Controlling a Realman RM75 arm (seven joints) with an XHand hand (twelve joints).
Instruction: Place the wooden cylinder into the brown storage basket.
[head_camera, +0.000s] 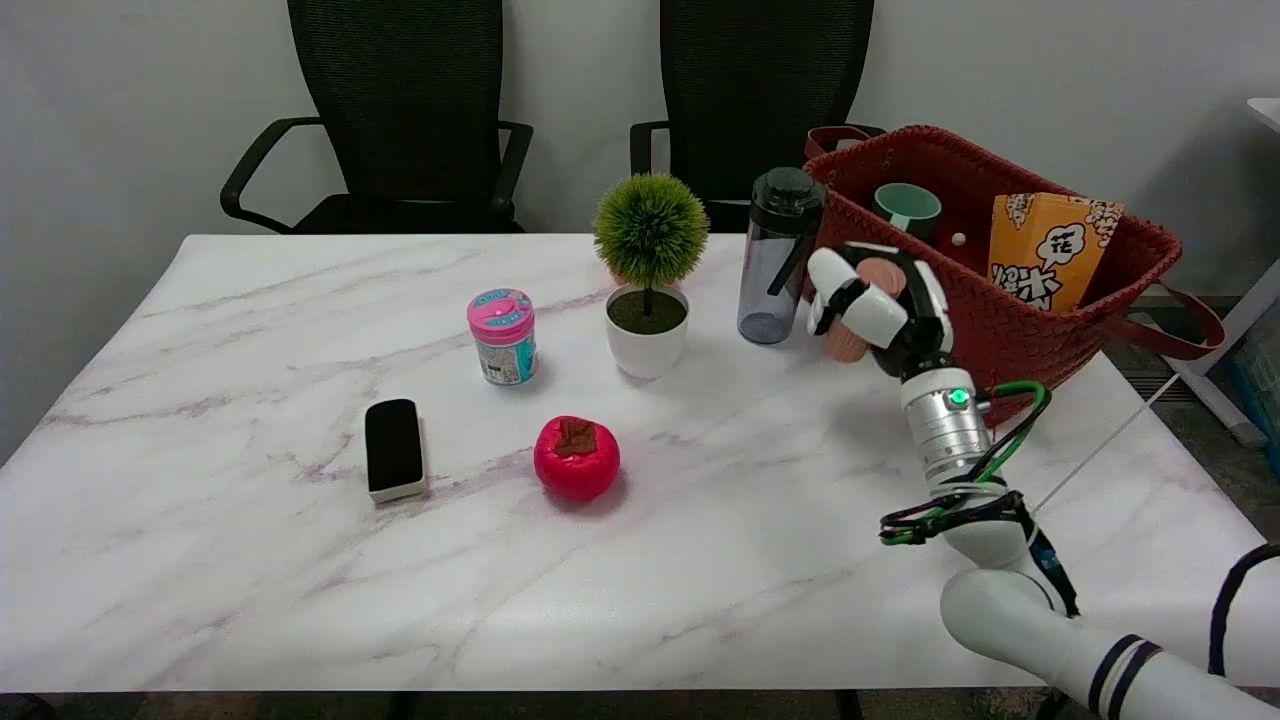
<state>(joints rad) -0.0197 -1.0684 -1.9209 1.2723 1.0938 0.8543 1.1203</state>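
Note:
A light wooden cylinder (862, 308) is gripped in my right hand (878, 300), whose white and black fingers wrap around its middle; only the cylinder's two ends show. The hand is raised above the table just in front of the near left wall of the brown woven storage basket (1010, 320). The basket stands at the table's back right and holds a green cup (908, 207) and an orange snack box (1052, 250).
A dark water bottle (778, 256) stands just left of the hand. A small potted plant (649, 275), a pink-lidded jar (502, 335), a red tomato-shaped toy (576, 457) and a black eraser (394, 448) stand further left. Two black chairs are behind the table.

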